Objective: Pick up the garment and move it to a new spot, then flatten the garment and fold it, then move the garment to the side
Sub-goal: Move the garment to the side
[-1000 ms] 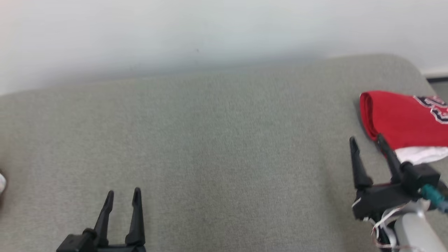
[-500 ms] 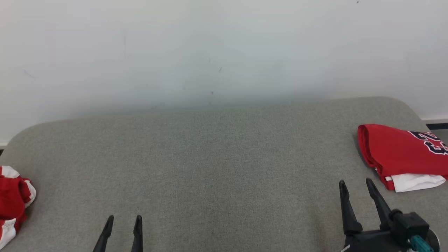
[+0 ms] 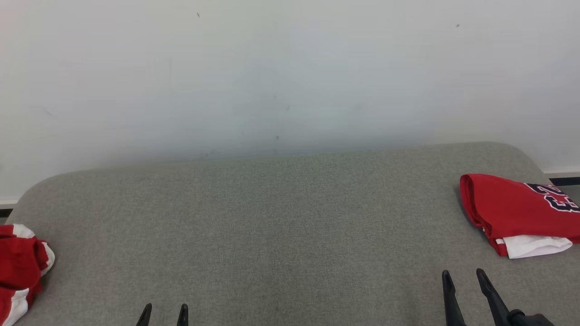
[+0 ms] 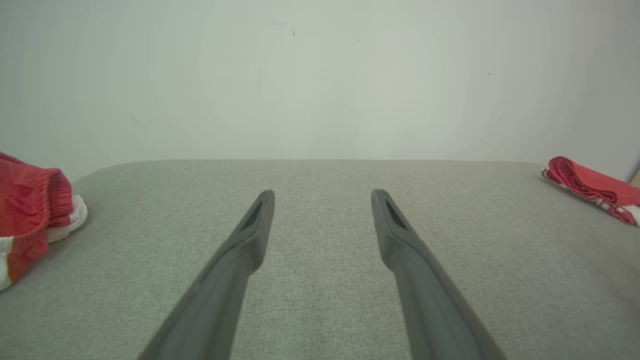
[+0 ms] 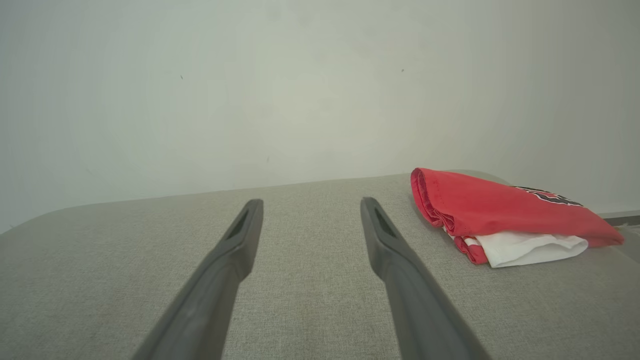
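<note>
The right gripper (image 3: pixel 463 273) and left gripper (image 3: pixel 165 308) are being held with fingers spread wide, nothing being pinched or touched. The right gripper, just beside the folded red garment (image 3: pixel 512 208) a second ago, is being drawn clear of it while the head view is being raised. The garment is being left at the grey cushion's (image 3: pixel 272 235) right end, so this round is being judged finished. A crumpled red-and-white garment (image 3: pixel 20 262) is lying at the left edge.
</note>
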You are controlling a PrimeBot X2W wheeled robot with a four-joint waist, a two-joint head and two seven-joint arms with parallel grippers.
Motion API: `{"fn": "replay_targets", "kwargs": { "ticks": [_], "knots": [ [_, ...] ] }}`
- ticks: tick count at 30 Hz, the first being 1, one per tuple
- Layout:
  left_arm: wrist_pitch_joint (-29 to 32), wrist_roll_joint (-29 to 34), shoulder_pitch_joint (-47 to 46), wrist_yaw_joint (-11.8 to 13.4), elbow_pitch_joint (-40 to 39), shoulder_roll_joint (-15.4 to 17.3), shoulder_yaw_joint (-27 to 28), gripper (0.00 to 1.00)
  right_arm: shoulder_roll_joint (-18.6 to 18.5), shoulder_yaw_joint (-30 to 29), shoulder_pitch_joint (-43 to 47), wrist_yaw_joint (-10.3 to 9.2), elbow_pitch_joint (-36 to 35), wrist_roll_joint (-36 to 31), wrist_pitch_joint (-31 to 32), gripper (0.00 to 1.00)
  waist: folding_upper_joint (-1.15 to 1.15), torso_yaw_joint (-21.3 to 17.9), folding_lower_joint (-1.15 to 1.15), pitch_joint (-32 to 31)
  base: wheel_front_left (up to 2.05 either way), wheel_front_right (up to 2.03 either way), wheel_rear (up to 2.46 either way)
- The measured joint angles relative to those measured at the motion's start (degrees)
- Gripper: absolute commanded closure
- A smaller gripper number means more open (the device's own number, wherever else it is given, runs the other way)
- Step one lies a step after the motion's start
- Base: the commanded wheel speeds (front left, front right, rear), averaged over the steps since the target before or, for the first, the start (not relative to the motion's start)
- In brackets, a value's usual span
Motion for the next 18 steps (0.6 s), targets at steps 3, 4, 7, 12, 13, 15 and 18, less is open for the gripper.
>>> {"fn": "replay_targets", "kwargs": {
  "ticks": [3,4,7,12,13,15,18],
  "knots": [
    [0.00,-0.05,0.41,0.01,-0.19,-0.02,0.21,0.00,0.14,-0.13,0.79,0.00,-0.40,-0.03,0.00,0.00,0.00,-0.08,0.01,-0.20,0.00,0.00,0.00],
    [0.00,-0.05,0.69,0.01,-0.20,-0.04,0.19,0.00,0.19,-0.21,0.92,0.00,-0.47,-0.08,0.00,0.00,0.00,-0.09,0.01,-0.19,0.00,0.00,0.00],
    [0.00,-0.05,0.93,-0.01,-0.22,-0.10,0.15,0.00,0.27,-0.38,0.98,0.00,-0.70,-0.11,0.00,0.00,0.00,-0.10,0.01,-0.03,0.00,0.00,0.00],
    [0.00,-0.07,0.93,-0.03,-0.12,-0.12,0.04,0.00,0.29,-0.63,1.01,0.00,-0.85,-0.27,-0.01,0.00,0.00,-0.07,0.01,0.25,0.00,0.00,0.00],
    [0.00,-0.13,0.92,-0.04,-0.09,-0.12,0.01,0.00,0.31,-0.62,1.03,0.00,-0.86,-0.27,-0.01,0.00,0.00,-0.04,0.01,0.28,0.00,0.00,0.00],
    [0.00,-0.16,0.92,-0.03,0.02,-0.12,-0.10,0.00,0.32,-0.63,1.18,0.00,-0.86,-0.37,-0.01,0.00,0.00,0.05,0.01,0.31,0.00,0.00,0.00],
    [0.00,-0.23,0.92,-0.03,0.18,-0.13,-0.19,0.00,0.32,-0.56,1.65,0.00,-0.79,-0.43,0.00,0.00,0.00,0.16,0.01,0.27,0.00,0.00,0.00]
  ]
}}
